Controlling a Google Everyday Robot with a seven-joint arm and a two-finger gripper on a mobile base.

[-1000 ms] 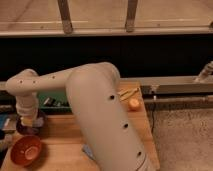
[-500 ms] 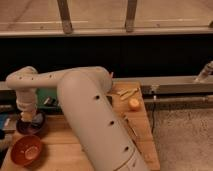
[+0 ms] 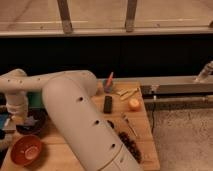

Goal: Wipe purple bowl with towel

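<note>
Big pale arm (image 3: 75,110) folded across the wooden surface (image 3: 142,145), elbow toward the camera, wrist turned down at the far left. Gripper (image 3: 20,119) hanging directly over the purple bowl (image 3: 31,121), right at its rim, apparently to keep the cloth pressed into the bowl's hollow. Pale bluish patch under the wrist probably the towel (image 3: 27,120), bunched inside the bowl; contact between the two likely but not plainly visible. Cannot tell how the fingers stand: hidden under the wrist housing, so holding the towel is only a guess from the pose.

Purple bowl sitting near the left edge, just behind an orange bowl (image 3: 26,150) kept apart from it and out of the wiping path. Other items parked well to the right, beyond the forearm: a dark remote-like bar (image 3: 107,104), an orange fruit (image 3: 134,104), a red-tipped thing (image 3: 108,82) upright at the back. Wiping judged to be under way rather than finished.
</note>
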